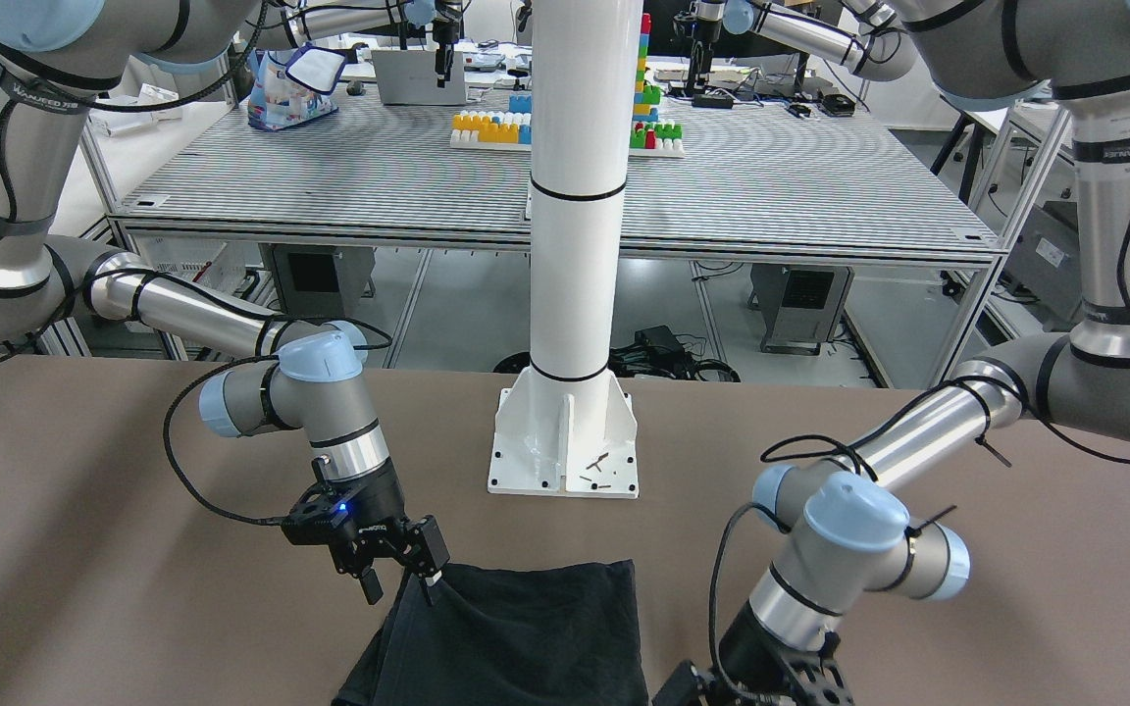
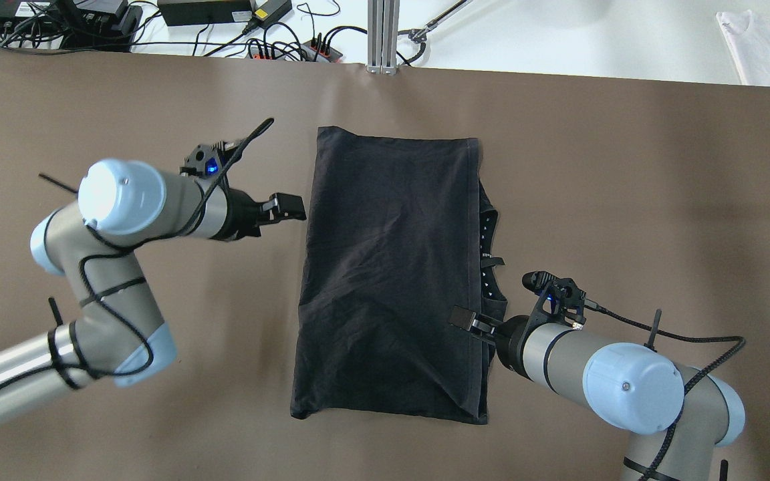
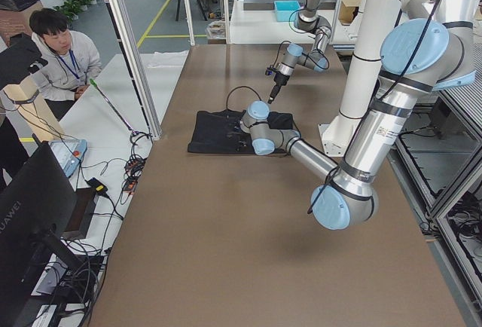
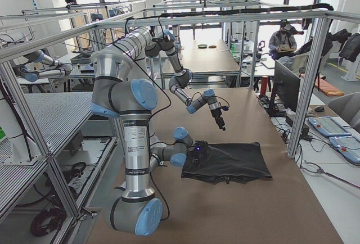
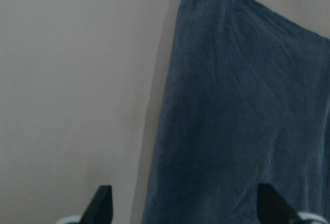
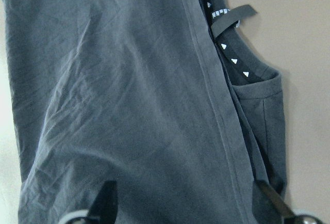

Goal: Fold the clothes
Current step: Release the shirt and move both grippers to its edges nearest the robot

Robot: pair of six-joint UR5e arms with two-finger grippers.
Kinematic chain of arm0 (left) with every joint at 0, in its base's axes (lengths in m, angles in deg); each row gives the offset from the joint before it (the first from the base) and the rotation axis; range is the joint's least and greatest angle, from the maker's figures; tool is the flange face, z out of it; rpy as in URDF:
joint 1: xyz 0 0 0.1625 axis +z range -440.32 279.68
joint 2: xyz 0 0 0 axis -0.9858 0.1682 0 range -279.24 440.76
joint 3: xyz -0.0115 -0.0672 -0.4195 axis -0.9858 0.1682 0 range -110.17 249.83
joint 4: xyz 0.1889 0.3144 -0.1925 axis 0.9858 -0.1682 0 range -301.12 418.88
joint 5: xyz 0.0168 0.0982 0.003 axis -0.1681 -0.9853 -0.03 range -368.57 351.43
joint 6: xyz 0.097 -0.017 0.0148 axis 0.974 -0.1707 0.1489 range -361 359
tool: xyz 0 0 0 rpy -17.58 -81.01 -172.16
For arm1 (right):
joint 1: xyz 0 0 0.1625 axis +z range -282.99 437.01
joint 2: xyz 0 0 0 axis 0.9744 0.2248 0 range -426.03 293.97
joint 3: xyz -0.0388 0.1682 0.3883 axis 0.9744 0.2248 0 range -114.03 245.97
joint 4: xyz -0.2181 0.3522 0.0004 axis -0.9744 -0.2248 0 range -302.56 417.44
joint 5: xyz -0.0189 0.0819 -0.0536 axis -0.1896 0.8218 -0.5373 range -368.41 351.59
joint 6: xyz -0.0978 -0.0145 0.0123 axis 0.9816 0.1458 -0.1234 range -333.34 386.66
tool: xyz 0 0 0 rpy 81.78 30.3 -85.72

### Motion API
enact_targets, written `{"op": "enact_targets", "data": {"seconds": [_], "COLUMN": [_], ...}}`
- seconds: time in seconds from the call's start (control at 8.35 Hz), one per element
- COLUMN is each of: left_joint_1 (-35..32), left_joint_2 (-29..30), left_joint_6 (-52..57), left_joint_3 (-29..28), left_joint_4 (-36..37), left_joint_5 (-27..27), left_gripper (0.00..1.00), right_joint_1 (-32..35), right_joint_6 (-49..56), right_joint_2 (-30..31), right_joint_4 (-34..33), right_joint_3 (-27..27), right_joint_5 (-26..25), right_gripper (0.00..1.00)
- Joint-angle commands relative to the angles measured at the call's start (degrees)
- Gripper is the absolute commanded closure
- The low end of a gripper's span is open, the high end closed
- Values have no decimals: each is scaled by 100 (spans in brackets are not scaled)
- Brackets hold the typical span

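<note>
Two robot arms flank a black garment (image 2: 388, 267) lying flat and already doubled over at the middle of a brown table (image 2: 625, 167), its long axis running from the robot's near side to the far side

The left gripper (image 2: 289, 207) hovers above the garment's left edge, in the far half. Its fingers (image 5: 103, 203) are spread and hold nothing. In the left wrist view that edge runs up between them, one finger over bare table and the other over cloth.

The right gripper (image 2: 463, 319) reaches in over the right edge, in the near half, where a stitched hem (image 6: 211, 79) lies just beside the collar (image 6: 227, 43) with its white printed tape and loop tag. Its fingers (image 6: 105, 198) are likewise wide apart and empty.

The cloth lies to the right of the left gripper and to the left of the right one, so each tool faces inward across the short width. The right gripper is already above fabric, while the left only straddles the border. Any further fold would seem to hinge on both closing on their own side edges and carrying them along the long axis, but the two are staggered, one far and one near

A white cloth (image 2: 766, 40) lies off the table at the far right
</note>
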Motion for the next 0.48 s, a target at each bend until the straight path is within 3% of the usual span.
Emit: {"op": "enact_targets", "data": {"seconds": [0.0, 0.36], "left_joint_1": [1148, 2413], "left_joint_2": [-1143, -1437], "left_joint_6": [-1111, -1684], "left_joint_3": [1383, 1571], "left_joint_4": [-3, -21], "left_joint_5": [-979, -2128], "left_gripper": [0, 0], "right_joint_1": [-21, -29], "right_joint_6": [-327, -319], "right_joint_2": [16, 16], "right_joint_4": [19, 19], "right_joint_3": [18, 27], "right_joint_5": [-71, -116], "right_gripper": [7, 7]}}
